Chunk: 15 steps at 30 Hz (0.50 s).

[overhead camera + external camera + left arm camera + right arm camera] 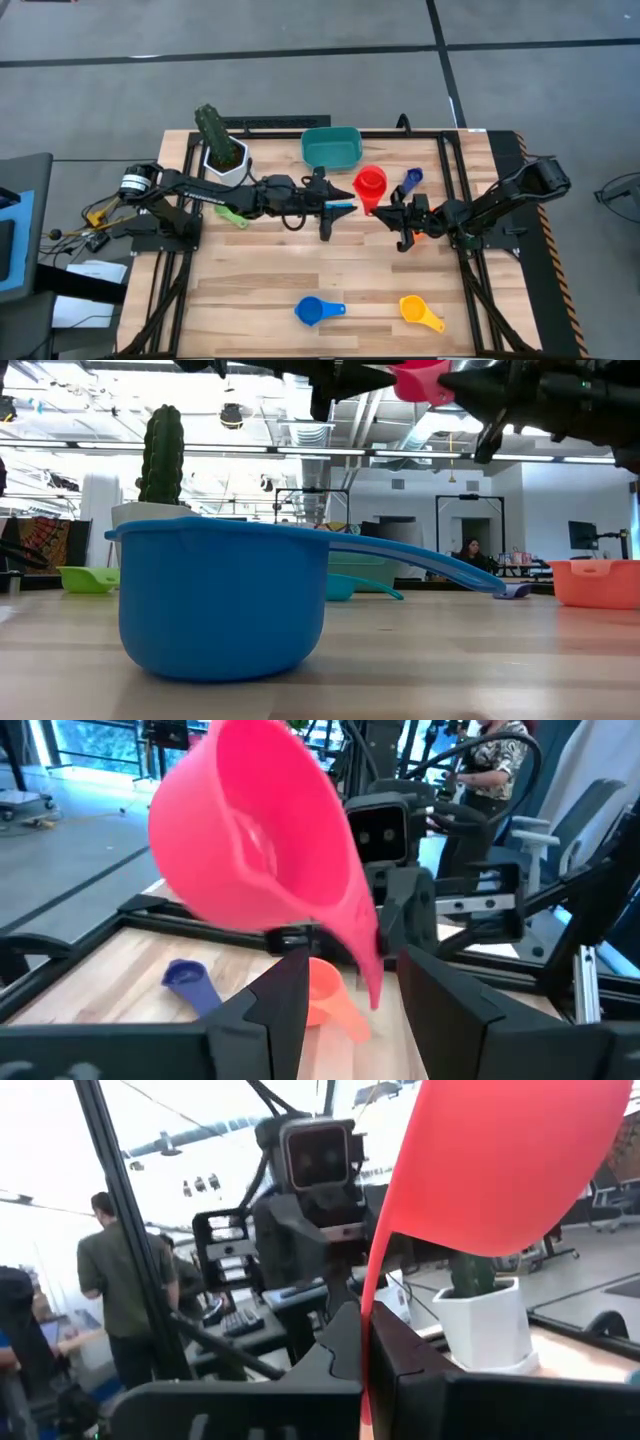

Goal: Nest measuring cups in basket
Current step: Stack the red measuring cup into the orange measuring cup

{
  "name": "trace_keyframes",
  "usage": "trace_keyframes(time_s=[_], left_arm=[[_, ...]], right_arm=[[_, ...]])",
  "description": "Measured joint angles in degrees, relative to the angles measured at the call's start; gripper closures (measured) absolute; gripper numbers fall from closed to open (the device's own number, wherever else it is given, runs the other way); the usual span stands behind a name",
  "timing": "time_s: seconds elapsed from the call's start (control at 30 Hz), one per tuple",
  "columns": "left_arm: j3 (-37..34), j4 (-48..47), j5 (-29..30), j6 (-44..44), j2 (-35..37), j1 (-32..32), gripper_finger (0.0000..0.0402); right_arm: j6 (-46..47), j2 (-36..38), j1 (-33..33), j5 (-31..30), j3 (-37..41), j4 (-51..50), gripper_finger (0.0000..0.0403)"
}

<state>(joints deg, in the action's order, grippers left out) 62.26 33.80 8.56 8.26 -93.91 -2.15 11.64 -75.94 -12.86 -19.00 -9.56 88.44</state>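
Presently the red measuring cup (369, 186) is pinched by its handle in the clamped right gripper (392, 212), raised between it and the half-open, empty left gripper (350, 206); it could swing and be dropped short of the teal basket (331, 147) beyond.

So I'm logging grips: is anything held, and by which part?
Yes: the right gripper is shut on the red measuring cup, pinching its flat handle. The left gripper is open and holds nothing.
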Motion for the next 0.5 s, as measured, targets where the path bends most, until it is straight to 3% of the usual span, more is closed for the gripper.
trace_keyframes(time_s=[0.23, 0.5], left_arm=[[0.0, 0.3, -0.8, 3.4, 0.0, 1.0, 0.0258], [0.2, 6.9, -1.9, 3.1, -6.1, 1.4, 0.0279]], right_arm=[[-1.4, -0.3, 2.2, 0.0, -0.1, -0.8, 0.0394], [-3.9, -0.3, 3.7, 2.4, -1.7, -3.6, 0.0394]])
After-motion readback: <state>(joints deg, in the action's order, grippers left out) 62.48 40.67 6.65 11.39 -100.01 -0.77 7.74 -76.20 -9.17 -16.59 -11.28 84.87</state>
